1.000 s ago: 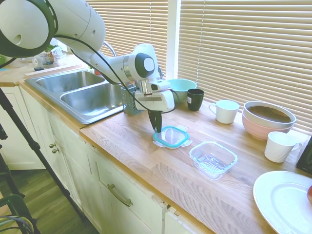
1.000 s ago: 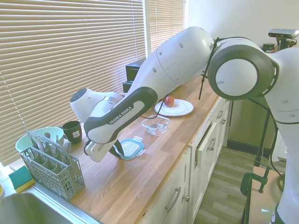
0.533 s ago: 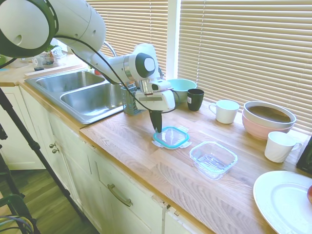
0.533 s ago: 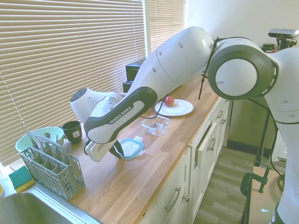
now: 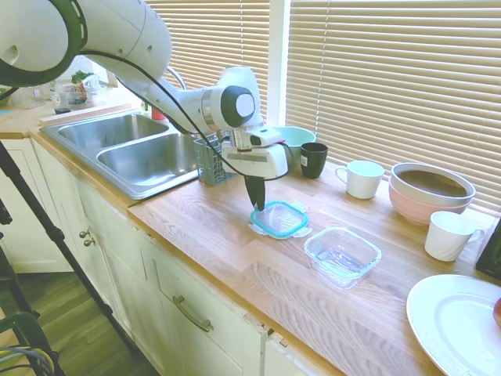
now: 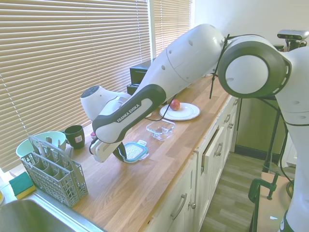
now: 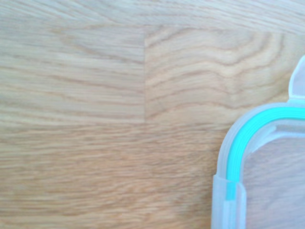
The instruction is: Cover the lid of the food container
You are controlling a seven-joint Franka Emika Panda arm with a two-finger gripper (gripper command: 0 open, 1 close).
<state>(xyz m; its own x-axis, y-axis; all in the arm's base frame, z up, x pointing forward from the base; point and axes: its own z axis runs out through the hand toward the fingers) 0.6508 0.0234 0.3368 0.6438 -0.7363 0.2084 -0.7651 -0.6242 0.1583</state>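
1. One legible marking: "FRANKA EMIKA" on the arm (image 6: 126,112).
2. Gripper (image 5: 256,205) is clamped on the lid (image 5: 279,219), tilted above the counter (image 5: 211,227).
3. Container (image 5: 342,254) sits beside the lid, uncovered.
4. Plate (image 5: 456,323) is cut off at the frame edge.

The lid (image 5: 279,218), clear with a teal rim, is tilting up off the counter (image 5: 235,258); the food container (image 5: 342,255), clear glass, is sitting open just beside it.
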